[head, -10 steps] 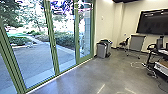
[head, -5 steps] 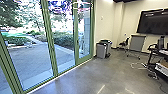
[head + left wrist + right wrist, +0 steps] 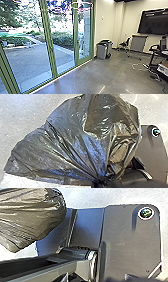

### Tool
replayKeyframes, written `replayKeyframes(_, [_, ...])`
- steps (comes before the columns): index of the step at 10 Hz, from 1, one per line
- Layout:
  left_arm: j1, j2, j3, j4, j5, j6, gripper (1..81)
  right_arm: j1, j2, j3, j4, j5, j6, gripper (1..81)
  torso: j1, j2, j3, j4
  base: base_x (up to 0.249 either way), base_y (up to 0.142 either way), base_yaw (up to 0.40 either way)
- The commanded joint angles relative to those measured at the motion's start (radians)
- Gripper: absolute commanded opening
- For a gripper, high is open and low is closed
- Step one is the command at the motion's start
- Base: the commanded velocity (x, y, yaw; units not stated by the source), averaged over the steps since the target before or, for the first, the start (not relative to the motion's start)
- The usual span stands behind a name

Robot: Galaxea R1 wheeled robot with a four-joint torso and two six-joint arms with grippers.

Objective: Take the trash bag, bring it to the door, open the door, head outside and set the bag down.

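Note:
The dark, crinkled trash bag point(image 3: 75, 141) spreads out large in the left wrist view, its plastic gathered into a tight neck where my left gripper point(image 3: 99, 182) is shut on it. Part of the same bag point(image 3: 30, 215) shows in the right wrist view, beside the robot's own dark plate. In the head view, a glass door wall with green frames point(image 3: 47, 40) runs along the left, with a paved path and bushes behind the glass. Its panels look closed.
Grey bins point(image 3: 102, 51) stand by the wall just past the glass. Farther right are a chair point(image 3: 124, 45), a wheeled board point(image 3: 138, 43), a wall screen point(image 3: 155, 22) and a desk point(image 3: 156, 53), with a white cable point(image 3: 135, 66) on the floor.
The head view has shifted slightly: the glass frames at left sit a bit farther left and the bins look slightly nearer, so the robot has moved a little.

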Motion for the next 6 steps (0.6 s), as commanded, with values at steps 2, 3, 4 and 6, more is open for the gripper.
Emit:
replayKeyframes(2, [-0.077, -0.004, -0.001, 0.009, 0.047, 0.004, 1.0, 0.053, 0.003, 0.007, -0.006, -0.065, -0.003, 81.1, 0.001, 0.000, 0.000, 0.000, 0.138, 0.000, 0.000])
replayKeyframes(3, [-0.077, -0.004, -0.001, 0.009, 0.047, 0.004, 1.0, 0.053, 0.003, 0.007, -0.006, -0.065, -0.003, 81.1, 0.001, 0.000, 0.000, 0.000, 0.139, 0.000, 0.000])
replayKeyframes(4, [-0.077, -0.004, -0.001, 0.009, 0.047, 0.004, 1.0, 0.052, 0.003, 0.007, -0.006, -0.065, -0.003, 81.1, 0.001, 0.000, 0.000, 0.000, 0.139, 0.000, 0.000])
replayKeyframes(6, [-0.077, -0.004, -0.001, 0.009, 0.047, 0.004, 1.0, 0.052, 0.003, 0.001, -0.006, -0.065, -0.003, 81.1, 0.001, 0.000, 0.000, 0.000, 0.141, 0.000, 0.000])
